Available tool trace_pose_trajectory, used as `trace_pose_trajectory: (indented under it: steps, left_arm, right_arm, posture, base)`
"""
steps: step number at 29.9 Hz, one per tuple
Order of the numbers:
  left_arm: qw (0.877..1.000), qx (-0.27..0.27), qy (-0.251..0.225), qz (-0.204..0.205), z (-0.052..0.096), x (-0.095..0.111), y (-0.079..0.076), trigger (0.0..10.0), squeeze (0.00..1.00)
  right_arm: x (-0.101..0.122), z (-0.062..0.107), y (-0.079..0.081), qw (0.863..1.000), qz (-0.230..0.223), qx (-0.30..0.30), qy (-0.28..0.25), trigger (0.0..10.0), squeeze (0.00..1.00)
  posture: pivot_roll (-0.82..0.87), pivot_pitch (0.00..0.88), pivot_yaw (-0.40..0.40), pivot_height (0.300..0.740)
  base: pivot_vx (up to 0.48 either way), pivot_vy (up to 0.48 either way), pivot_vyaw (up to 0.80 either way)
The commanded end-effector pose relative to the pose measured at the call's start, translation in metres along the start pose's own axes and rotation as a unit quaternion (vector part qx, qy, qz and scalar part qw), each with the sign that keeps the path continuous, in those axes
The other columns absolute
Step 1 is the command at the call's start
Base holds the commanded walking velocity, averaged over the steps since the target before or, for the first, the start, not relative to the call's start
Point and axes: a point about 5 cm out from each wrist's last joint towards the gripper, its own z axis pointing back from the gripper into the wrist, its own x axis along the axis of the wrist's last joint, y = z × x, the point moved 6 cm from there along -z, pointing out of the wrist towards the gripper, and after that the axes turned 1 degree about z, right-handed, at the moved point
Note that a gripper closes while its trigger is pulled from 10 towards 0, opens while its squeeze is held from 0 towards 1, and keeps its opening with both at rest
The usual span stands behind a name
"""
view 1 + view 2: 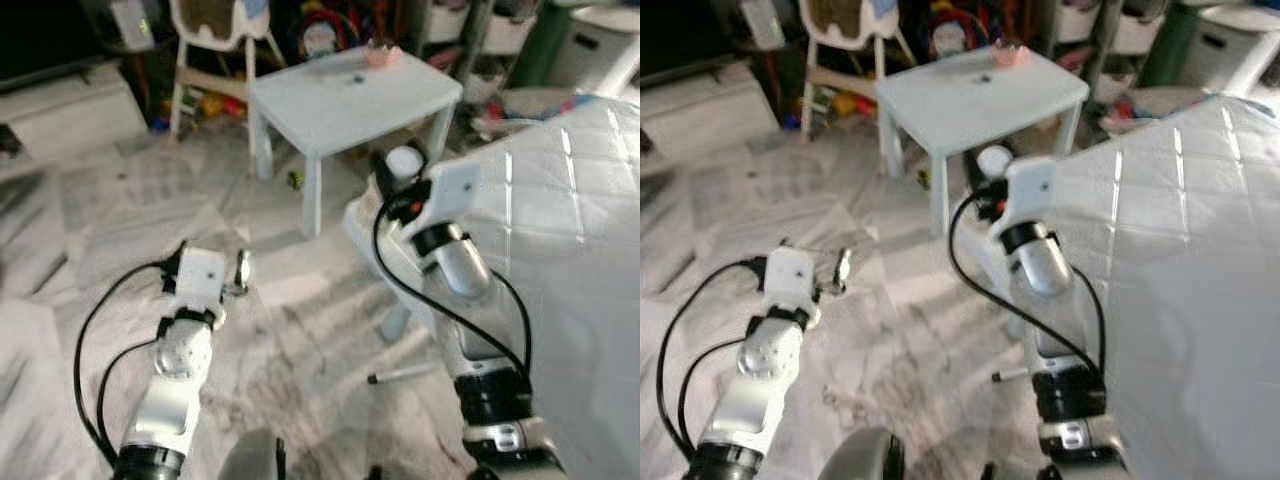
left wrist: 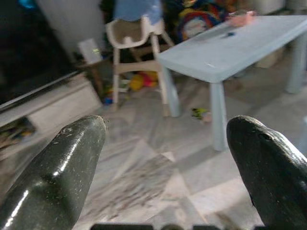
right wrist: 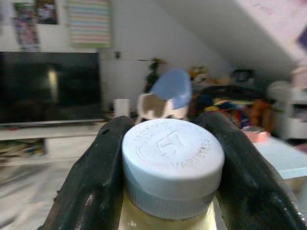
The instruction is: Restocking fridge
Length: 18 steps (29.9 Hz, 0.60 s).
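My right gripper point(image 3: 172, 143) is shut on a bottle point(image 3: 172, 158) with a pale yellow body and a white ribbed cap embossed "57 varieties". Its black fingers point(image 3: 91, 177) press on both sides of the cap. In the head view the cap point(image 1: 403, 162) shows at the end of my raised right arm, at the left edge of a big white glossy panel point(image 1: 560, 250). My left gripper point(image 2: 165, 139) is open with nothing between its fingers point(image 2: 62, 163). It is held low over the marble floor at the left point(image 1: 205, 272).
A small light-blue table point(image 1: 350, 95) stands ahead with a pink object point(image 1: 381, 55) on its far corner. A high chair point(image 1: 215, 30), a low white TV unit point(image 1: 70, 105) and toys lie beyond it. A dark pen-like item point(image 1: 400, 374) lies on the floor.
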Motion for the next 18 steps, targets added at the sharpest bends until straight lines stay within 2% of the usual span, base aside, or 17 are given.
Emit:
trace_pose_trajectory:
  steps: [1,7,8,17,18]
  left_arm:
    - [1.0,-0.002,-0.001,-0.001,-0.002,0.001,-0.005,10.0,0.0]
    - [1.0,0.02,0.001,0.003,-0.005,0.001,0.002,10.0,0.0]
    - [0.999,0.039,0.01,-0.003,-0.006,-0.002,0.007,10.0,0.0]
    - [0.999,0.052,0.012,-0.006,-0.001,-0.005,0.015,10.0,0.0]
    - [0.998,0.053,0.011,-0.007,-0.001,-0.005,0.016,10.0,0.0]
  right_arm:
    - [0.013,0.0,-0.002,1.0,0.001,-0.001,-0.024,10.0,0.0]
    - [0.015,-0.001,0.006,1.0,0.0,0.016,-0.027,10.0,0.0]
    - [0.014,-0.001,0.007,0.999,-0.003,0.019,-0.026,10.0,0.0]
    - [0.007,0.003,0.008,1.0,-0.007,0.025,-0.017,10.0,0.0]
    - [0.006,0.004,0.008,1.0,-0.008,0.025,-0.015,10.0,0.0]
  posture:
    - [0.04,0.01,0.053,0.74]
    - [0.04,0.005,0.049,0.74]
    - [0.05,0.004,0.048,0.74]
    - [0.06,0.0,0.047,0.74]
    - [0.06,0.0,0.048,0.74]
  base:
    - [0.0,0.0,0.8]
    - [0.0,0.0,0.8]
    - [0.0,0.431,0.8]
    - [0.0,0.439,0.8]
    - [0.0,0.0,0.8]
